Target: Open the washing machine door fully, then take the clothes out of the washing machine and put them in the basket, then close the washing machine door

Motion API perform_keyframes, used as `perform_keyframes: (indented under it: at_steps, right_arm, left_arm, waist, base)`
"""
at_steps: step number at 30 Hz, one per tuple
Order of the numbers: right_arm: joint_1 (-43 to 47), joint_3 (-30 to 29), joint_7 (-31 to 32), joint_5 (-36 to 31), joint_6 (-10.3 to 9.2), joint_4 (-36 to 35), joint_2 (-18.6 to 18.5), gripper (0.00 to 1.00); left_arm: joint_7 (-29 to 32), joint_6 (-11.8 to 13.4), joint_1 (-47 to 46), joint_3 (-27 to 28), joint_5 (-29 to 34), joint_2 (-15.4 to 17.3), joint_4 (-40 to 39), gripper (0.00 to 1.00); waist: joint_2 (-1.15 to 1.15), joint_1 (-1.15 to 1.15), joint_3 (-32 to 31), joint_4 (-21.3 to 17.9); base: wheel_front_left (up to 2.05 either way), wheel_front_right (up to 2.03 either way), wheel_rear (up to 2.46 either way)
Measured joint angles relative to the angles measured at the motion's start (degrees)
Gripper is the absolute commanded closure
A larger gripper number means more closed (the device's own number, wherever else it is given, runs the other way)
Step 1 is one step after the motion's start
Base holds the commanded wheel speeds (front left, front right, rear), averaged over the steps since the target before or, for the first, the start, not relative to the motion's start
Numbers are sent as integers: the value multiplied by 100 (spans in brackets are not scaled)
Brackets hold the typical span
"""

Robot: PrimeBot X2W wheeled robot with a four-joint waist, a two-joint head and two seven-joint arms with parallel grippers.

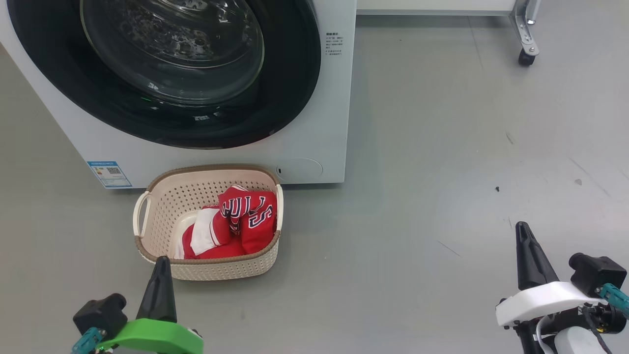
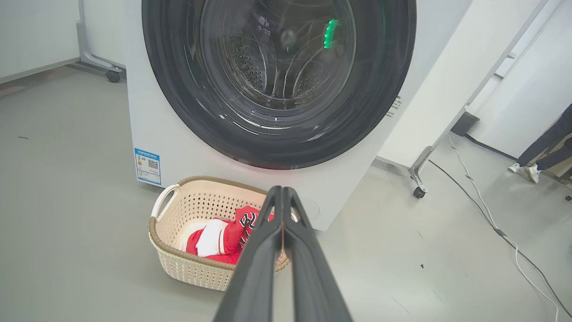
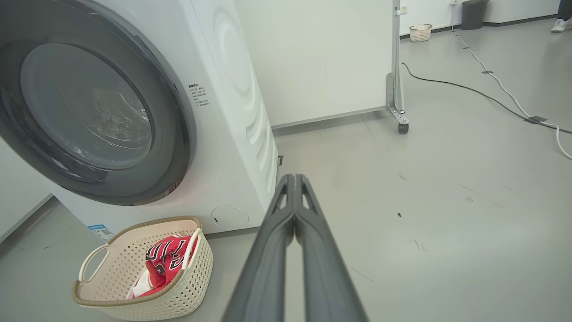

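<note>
**A:** How far along is it?

**B:** Done, by the look of it. The washing machine door sits flush in the front of the washing machine, so I judge it closed. Through the glass I make out bare perforated steel and no fabric.

**A:** And the clothes?

**B:** The red BULLS jersey, bunched up with some white fabric, lies in the basket. The basket stands on the floor just in front of the machine, below the door.

**A:** What about the grippers?

**B:** The left gripper has its fingers pressed together and holds nothing. It hovers on the basket's near side, away from the machine. The right gripper is likewise closed and empty, well off to the machine's side over bare floor. I see nothing left to do.

**A:** And the room?

**B:** A smooth grey floor with a few scuffs and specks. A white wheeled partition stands behind the machine, and a cable trails across the floor beyond it. A person's feet are further off.
</note>
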Motion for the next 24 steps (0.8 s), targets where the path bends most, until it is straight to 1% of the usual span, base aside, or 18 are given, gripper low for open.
perform_keyframes:
  at_steps: [6,17,24]
  right_arm:
    - [-2,-70,121,560,2,18,32,100]
    - [-20,-240,341,1274,7,46,96,100]
    - [-31,-344,506,1730,8,71,138,100]
  left_arm:
    - [103,-40,-1,47,-510,0,-4,100]
    - [339,-126,-2,212,-1156,0,-7,100]
    - [482,-137,-5,303,-1617,3,-4,100]
  waist:
    - [0,0,-15,6]
    - [0,0,-42,16]
    - [0,0,-60,23]
  base:
    - [0,0,0]
    - [0,0,0]
    - [0,0,0]
